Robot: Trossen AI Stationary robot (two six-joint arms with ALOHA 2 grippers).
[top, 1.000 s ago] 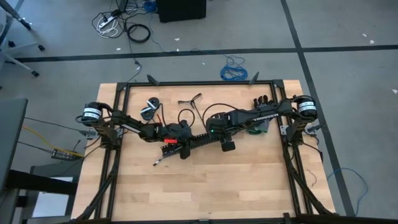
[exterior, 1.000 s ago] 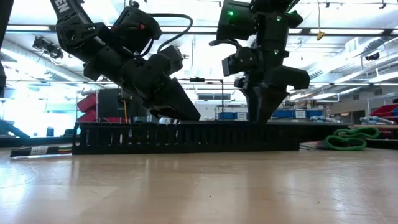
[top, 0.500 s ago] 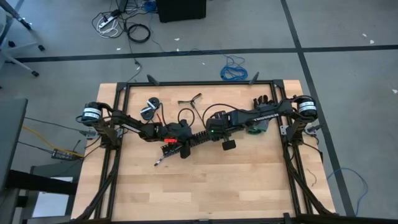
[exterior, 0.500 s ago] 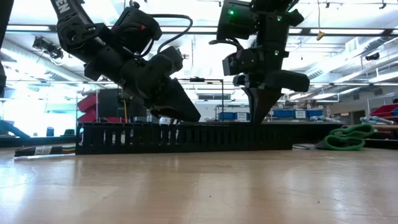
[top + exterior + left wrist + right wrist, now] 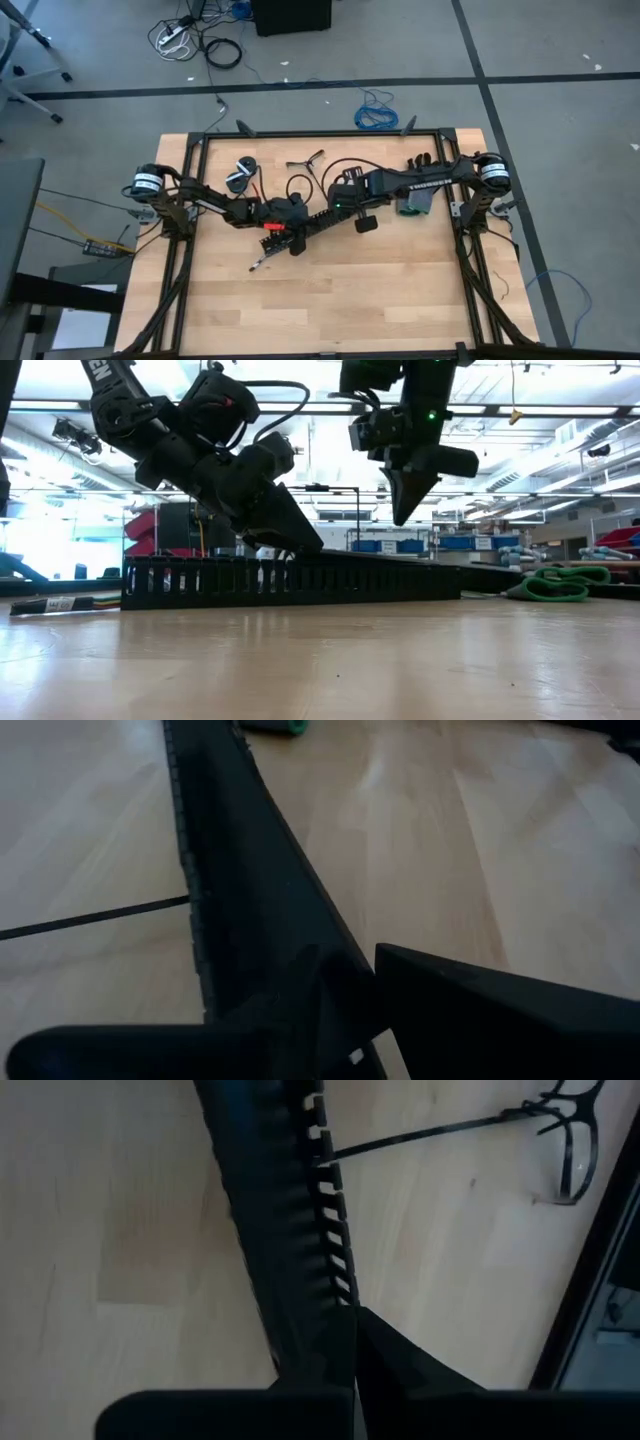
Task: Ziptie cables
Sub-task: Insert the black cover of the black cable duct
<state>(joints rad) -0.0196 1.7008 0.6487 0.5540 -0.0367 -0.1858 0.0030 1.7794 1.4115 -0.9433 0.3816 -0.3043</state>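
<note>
Left gripper [image 5: 290,545] low at one end of wide black perforated strip [image 5: 300,580], fingers clenched on strip's upper edge; strip lies along wooden bench [image 5: 330,290], mid-bench; right gripper [image 5: 405,510] raised clear above strip's other end, fingers pressed together, grasping nothing; cables [image 5: 60,603] on bench at strip's left-gripper end; zipties [image 5: 420,1135] thin black, beside strip.
</note>
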